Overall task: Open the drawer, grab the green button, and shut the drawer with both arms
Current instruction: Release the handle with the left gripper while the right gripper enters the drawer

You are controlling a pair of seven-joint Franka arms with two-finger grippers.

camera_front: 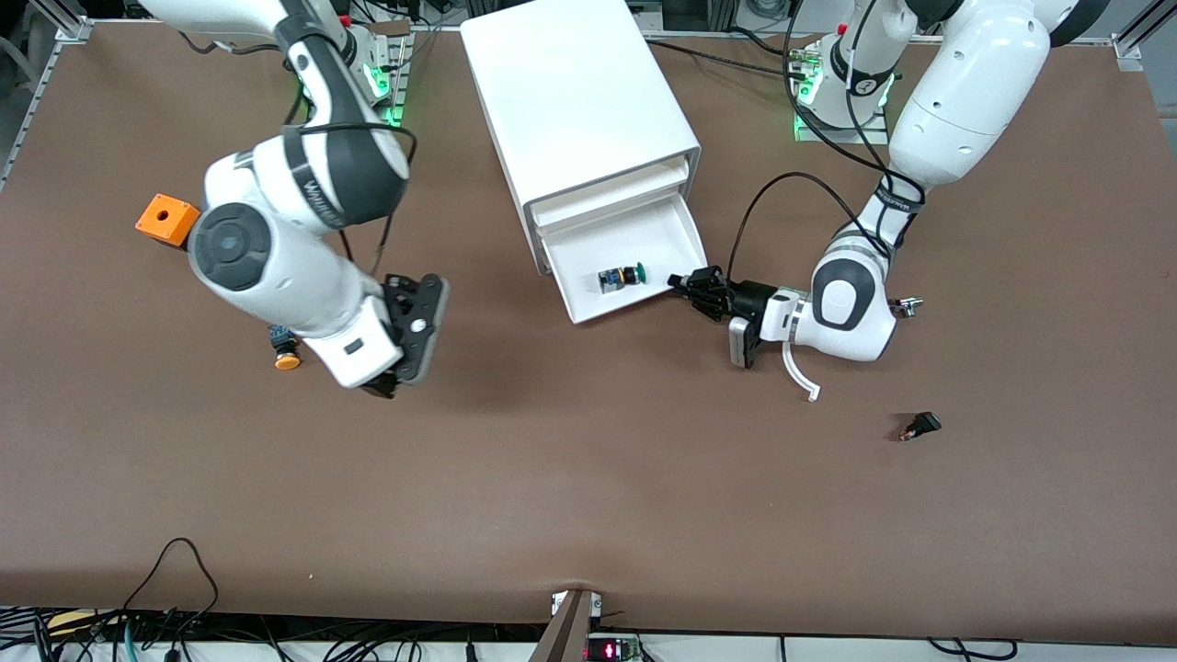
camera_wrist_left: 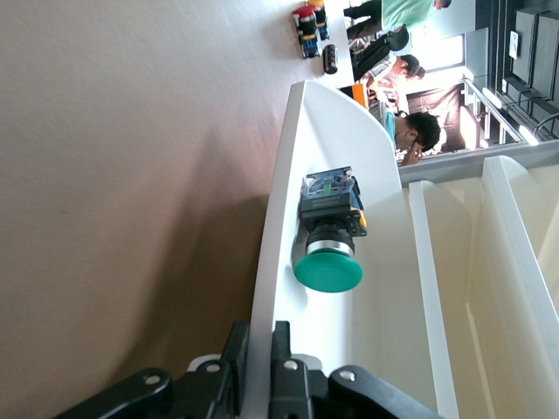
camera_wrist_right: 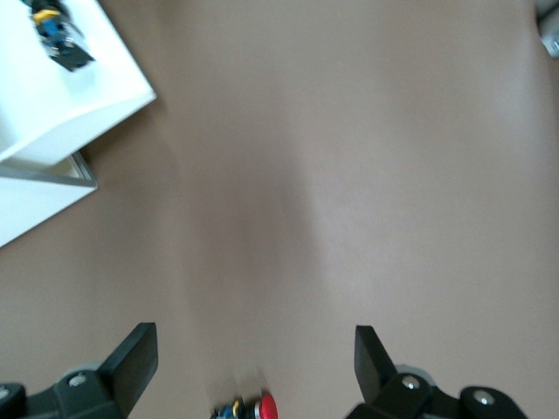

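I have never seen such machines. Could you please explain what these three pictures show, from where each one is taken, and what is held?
Two white robot arms work at a brown table. The big picture looks down from a high camera facing them; each of the other two comes from a camera on one arm's wrist.

The left pincer is shut on the front wall of the bottom drawer of a white cabinet. That drawer stands pulled open, and a green button lies in it.

The right pincer is open over the table, holding nothing, with a red button below it.

Also on the table: an orange-capped button, an orange box, a small black part.
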